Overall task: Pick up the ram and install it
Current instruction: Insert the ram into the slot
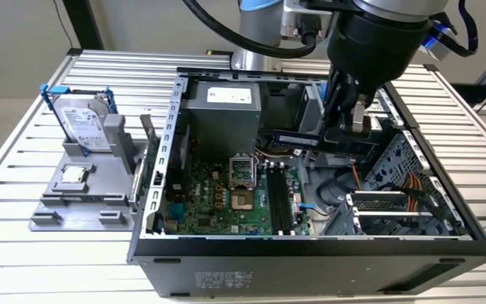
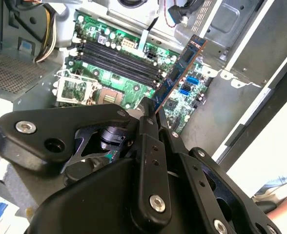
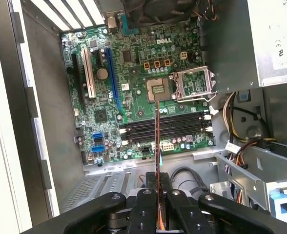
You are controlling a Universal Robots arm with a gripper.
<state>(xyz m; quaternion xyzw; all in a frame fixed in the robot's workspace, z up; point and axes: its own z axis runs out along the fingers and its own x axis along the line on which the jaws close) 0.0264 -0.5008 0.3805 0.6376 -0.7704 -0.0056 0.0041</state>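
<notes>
STATUS: gripper (image 1: pixel 350 128) clenched on the middle of the ram (image 1: pixel 300 138), held in the air inside the open computer case (image 1: pixel 175 126), well apart from the motherboard (image 1: pixel 218 196) | FINDING: stick lies crosswise to the memory slots (image 3: pixel 182 127) | RISK: middle-held stick may pivot in the jaws; a misaligned descent could strike slot latches or damage contacts.

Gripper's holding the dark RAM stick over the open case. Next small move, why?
Probably turn the wrist before lowering: the gripper holds the long, dark bluish-green ram stick above the green motherboard, its length lying across the long black memory slots, not along them.
</notes>
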